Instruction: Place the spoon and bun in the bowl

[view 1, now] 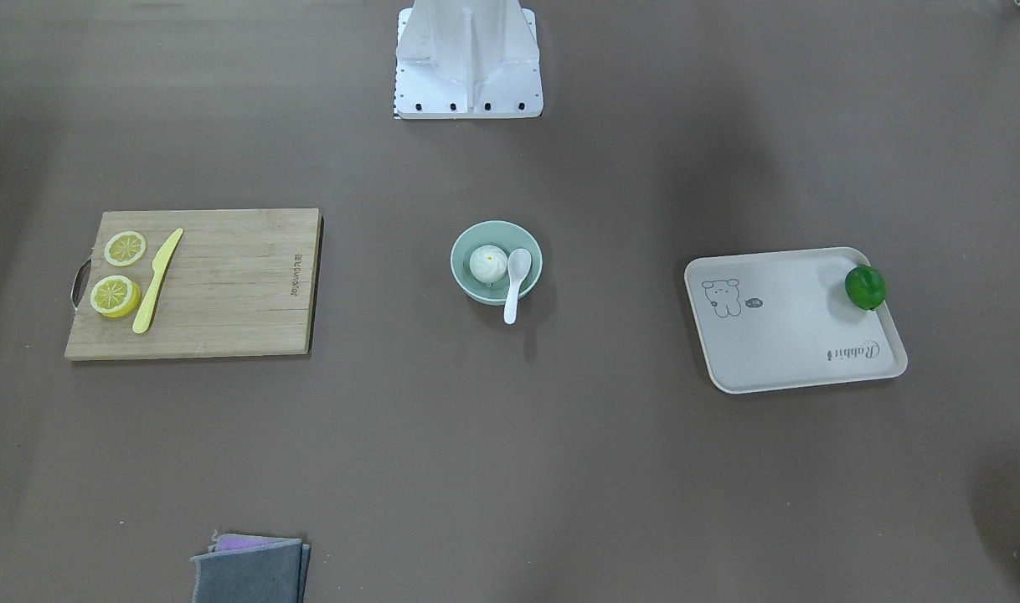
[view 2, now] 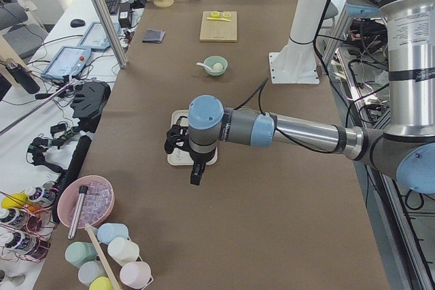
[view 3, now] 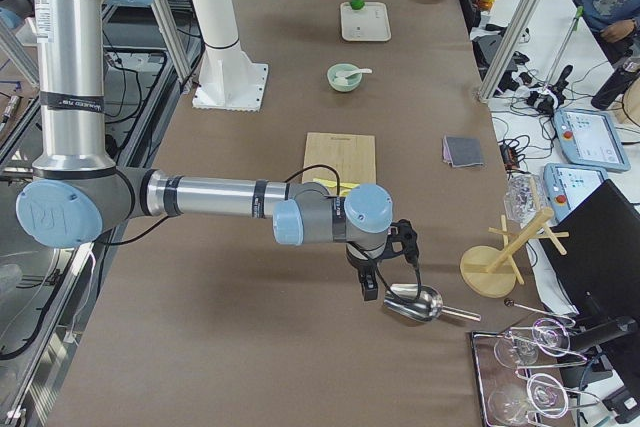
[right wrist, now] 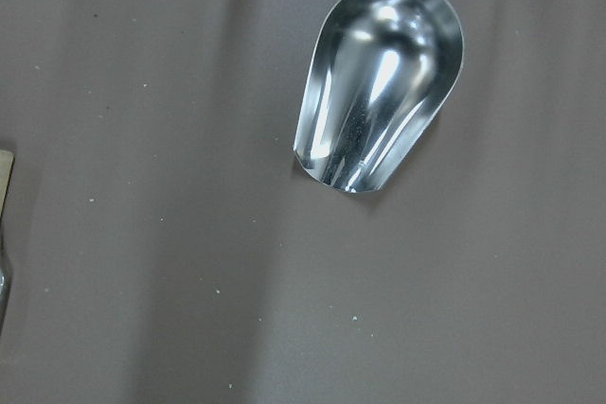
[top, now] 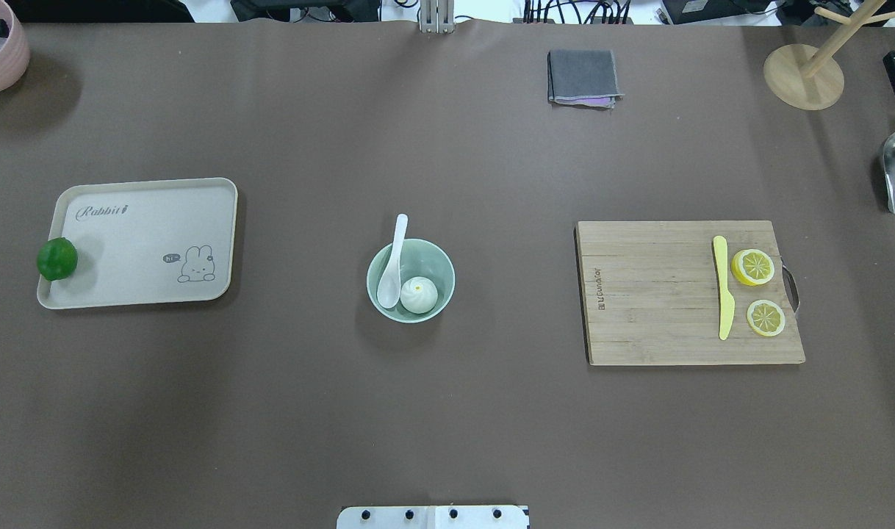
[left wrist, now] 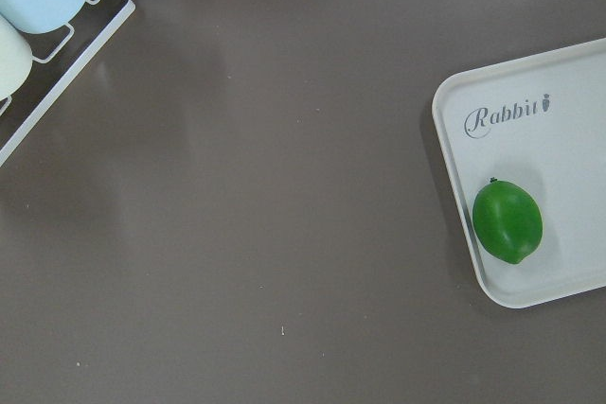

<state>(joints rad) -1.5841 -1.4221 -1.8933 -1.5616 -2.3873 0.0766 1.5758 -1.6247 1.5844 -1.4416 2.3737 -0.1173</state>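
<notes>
Both grippers are well apart from the bowl (top: 438, 261). The left gripper (view 2: 196, 173) hovers above bare table beside the tray (view 2: 177, 159) near the table's left end. The right gripper (view 3: 369, 287) hangs just beside a metal scoop (view 3: 415, 303) near the right end. I cannot tell whether either is open or closed. The bowl stands mid-table. The bun (top: 419, 294) lies inside it, just beside the spoon (top: 394, 261), whose handle leans over the rim toward the far edge.

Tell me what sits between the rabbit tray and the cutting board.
In the overhead view, the bowl stands between the tray and the cutting board, with the bun and the spoon scoop inside it.
</notes>
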